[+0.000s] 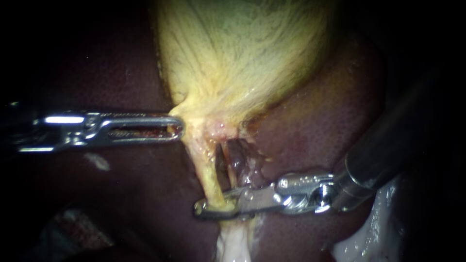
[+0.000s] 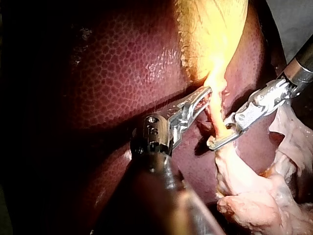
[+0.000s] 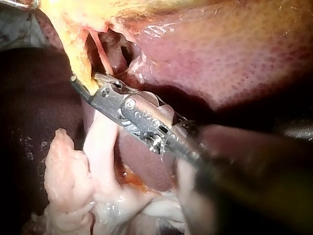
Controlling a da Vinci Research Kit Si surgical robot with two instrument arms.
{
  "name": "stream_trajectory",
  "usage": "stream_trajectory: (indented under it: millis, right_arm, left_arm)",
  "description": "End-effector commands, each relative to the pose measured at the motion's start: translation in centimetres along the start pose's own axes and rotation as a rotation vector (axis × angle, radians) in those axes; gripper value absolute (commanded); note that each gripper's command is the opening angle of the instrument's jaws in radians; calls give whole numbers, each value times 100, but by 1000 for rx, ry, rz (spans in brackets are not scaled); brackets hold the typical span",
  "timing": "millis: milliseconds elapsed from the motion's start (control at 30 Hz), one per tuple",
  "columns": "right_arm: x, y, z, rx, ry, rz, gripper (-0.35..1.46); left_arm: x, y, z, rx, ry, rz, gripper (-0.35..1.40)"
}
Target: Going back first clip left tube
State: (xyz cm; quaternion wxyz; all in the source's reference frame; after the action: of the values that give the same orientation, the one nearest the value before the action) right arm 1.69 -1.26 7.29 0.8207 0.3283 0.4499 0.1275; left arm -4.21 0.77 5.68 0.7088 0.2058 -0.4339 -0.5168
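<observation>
Partly, right instrument (image 1: 213,209) masks left tube (image 1: 201,165); left instrument (image 1: 177,127) grips gallbladder (image 1: 242,53).

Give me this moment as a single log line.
left instrument: jaws shut on gallbladder at its neck | right instrument: tip across left tube | liver: behind both

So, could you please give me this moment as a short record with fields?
left instrument: comes in from the left, pincer shut on the lower end of the gallbladder
right instrument: comes in from the right, pincer open, the left tube passing between its two halves
left tube: yellowish, runs from the gallbladder down to pale tissue
second tube: darker, just right of the left tube
liver: dark red, behind and around the rest
</observation>
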Motion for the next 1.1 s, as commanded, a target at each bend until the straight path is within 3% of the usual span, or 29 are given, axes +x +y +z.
stream_trajectory:
  millis: [33,500,533,600,700,1100]
  right_arm:
    - [0,0,0,0,0,-1,-35]
    - [0,-2,-1,3,-1,-2,-35]
    - [1,-2,-1,3,-1,-2,-31]
    - [1,-2,-1,4,-2,-78,4]
    - [1,0,0,0,-7,-161,38]
    - [5,4,6,-46,47,-344,60]
  left_arm:
    - [0,0,0,0,0,0,-35]
    - [0,-1,1,-1,0,0,-35]
    - [0,-1,1,-1,0,0,-35]
    - [0,-1,0,-1,0,0,-35]
    - [0,-1,0,-1,0,0,-35]
    - [0,-2,-1,-1,0,0,-35]
